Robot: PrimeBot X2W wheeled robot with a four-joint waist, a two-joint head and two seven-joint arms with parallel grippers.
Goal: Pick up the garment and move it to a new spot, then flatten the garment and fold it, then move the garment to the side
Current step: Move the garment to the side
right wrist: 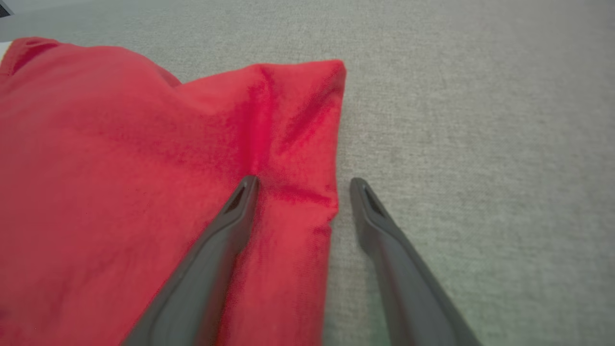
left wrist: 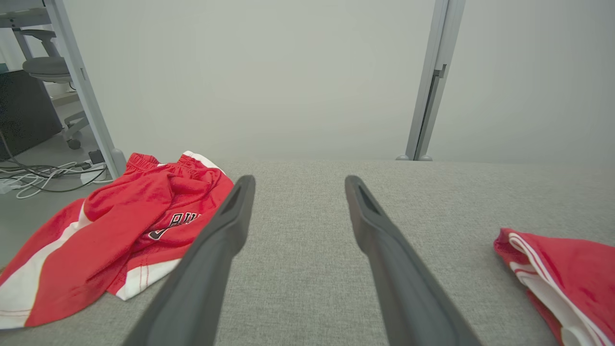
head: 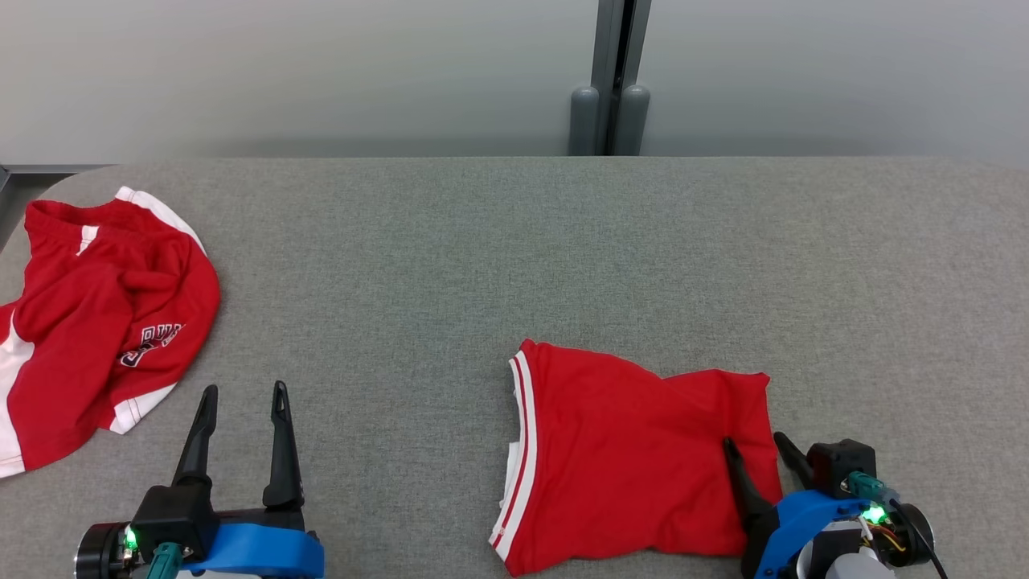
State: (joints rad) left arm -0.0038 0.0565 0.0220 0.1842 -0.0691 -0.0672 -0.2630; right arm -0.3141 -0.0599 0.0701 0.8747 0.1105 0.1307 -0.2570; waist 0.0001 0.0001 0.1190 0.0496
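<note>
Right pincer (head: 753, 439) spread, folded red garment (head: 627, 450), white-striped edge

Red garment (head: 635, 458), white-striped trim along left edge, folded into rough rectangle, lying flat on grey table (head: 514, 257).

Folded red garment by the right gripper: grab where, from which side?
Take the right edge of the folded garment, coming low from the robot's right. It forms a raised ridge there, and the open right gripper straddles it: one finger over cloth, one over table.
</note>
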